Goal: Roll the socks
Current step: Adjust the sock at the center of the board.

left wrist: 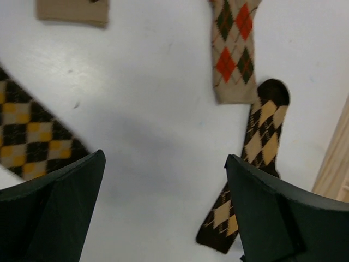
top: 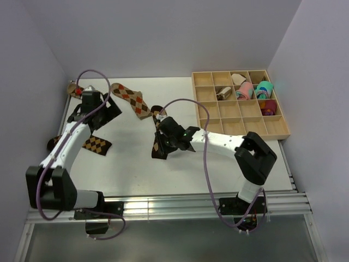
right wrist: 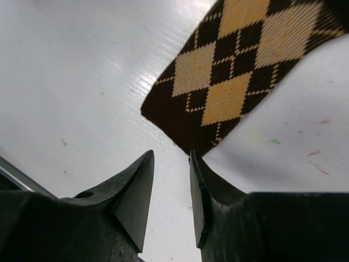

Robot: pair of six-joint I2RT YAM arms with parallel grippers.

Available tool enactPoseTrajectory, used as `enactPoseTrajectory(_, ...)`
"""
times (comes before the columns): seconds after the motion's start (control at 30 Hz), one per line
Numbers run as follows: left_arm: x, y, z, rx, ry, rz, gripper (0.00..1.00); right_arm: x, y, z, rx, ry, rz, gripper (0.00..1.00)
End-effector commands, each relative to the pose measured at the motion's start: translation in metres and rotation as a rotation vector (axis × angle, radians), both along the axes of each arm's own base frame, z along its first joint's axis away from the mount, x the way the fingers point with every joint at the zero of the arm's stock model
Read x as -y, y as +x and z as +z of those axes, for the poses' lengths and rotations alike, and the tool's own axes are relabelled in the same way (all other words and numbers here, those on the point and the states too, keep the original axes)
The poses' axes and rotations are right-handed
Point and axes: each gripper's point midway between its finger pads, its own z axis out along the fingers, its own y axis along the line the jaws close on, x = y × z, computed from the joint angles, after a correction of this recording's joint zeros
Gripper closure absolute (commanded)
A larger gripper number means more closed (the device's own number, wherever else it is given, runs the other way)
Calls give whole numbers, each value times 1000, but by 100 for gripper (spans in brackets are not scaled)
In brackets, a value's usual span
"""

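Right jaws slightly parted; dark argyle sock (right wrist: 240, 71) lies lengthwise near-far.

Dark brown sock (right wrist: 234, 82) with tan argyle, tan sock (left wrist: 232, 54) with red-and-brown diamonds, white table (left wrist: 152, 109)

white table (top: 128, 166), argyle socks (top: 131, 99) spread flat, wooden compartment tray (top: 245, 135)

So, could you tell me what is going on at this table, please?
Sock rolling has barely begun: none of the loose socks looks rolled yet. The right hand sits low at the end of a dark brown and yellow argyle knit sock, slightly open and empty. The left hand hovers wide open above the white table, between other socks.
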Motion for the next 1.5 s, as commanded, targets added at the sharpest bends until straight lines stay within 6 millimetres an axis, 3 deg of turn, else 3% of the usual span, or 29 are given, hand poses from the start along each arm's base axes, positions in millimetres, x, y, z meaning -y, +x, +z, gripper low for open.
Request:
enactPoseTrajectory(0.0,39,46,18,74,-117,-27,2,7,19,37,165,36,-2,59)
enactPoseTrajectory(0.03,47,59,20,95,-128,-30,2,9,22,45,199,49,-14,57)
enactPoseTrajectory(0.1,70,85,12,89,-150,-44,2,16,22,42,206,50,-17,54)
enactPoseTrajectory(0.13,78,100,23,121,-160,-50,2,17,23,43,214,65,-21,54)
enactPoseTrajectory(0.17,87,114,7,102,-161,-54,2,21,22,42,214,67,-26,54)
enactPoseTrajectory(0.23,108,137,-2,100,-173,-71,2,26,24,42,214,75,-45,49)
enactPoseTrajectory(0.33,122,164,-3,124,-197,-76,2,36,23,43,218,84,-69,39)
enactPoseTrajectory(0.37,124,173,-23,100,-192,-69,3,39,22,43,220,86,-74,36)
enactPoseTrajectory(0.43,126,188,-25,115,-189,-61,3,43,22,44,228,90,-83,30)
enactPoseTrajectory(0.47,125,194,-43,89,-174,-51,3,46,21,41,226,81,-88,29)
enactPoseTrajectory(0.53,127,205,-49,89,-165,-54,3,49,20,42,233,81,-93,28)
enactPoseTrajectory(0.57,127,207,-65,66,-154,-51,3,52,19,40,233,78,-96,27)
enactPoseTrajectory(0.73,124,222,-90,55,-120,-53,3,57,16,40,238,73,-103,26)
enactPoseTrajectory(0.83,120,223,-116,5,-132,-42,3,61,14,35,230,59,-106,26)
enactPoseTrajectory(0.93,99,216,-139,-52,-119,17,3,63,14,29,222,43,-110,26)
enactPoseTrajectory(1.03,76,206,-147,-78,-111,55,3,65,15,25,225,29,-112,27)
enactPoseTrajectory(1.2,36,200,-145,-90,-76,102,3,64,16,15,214,2,-92,28)
enactPoseTrajectory(1.3,24,202,-139,-94,-50,97,3,59,16,17,229,14,-53,30)
enactPoseTrajectory(1.4,28,208,-111,-59,-54,72,1,53,18,21,240,18,-17,33)
enactPoseTrajectory(1.47,30,208,-75,5,-69,61,1,48,23,24,255,8,14,46)
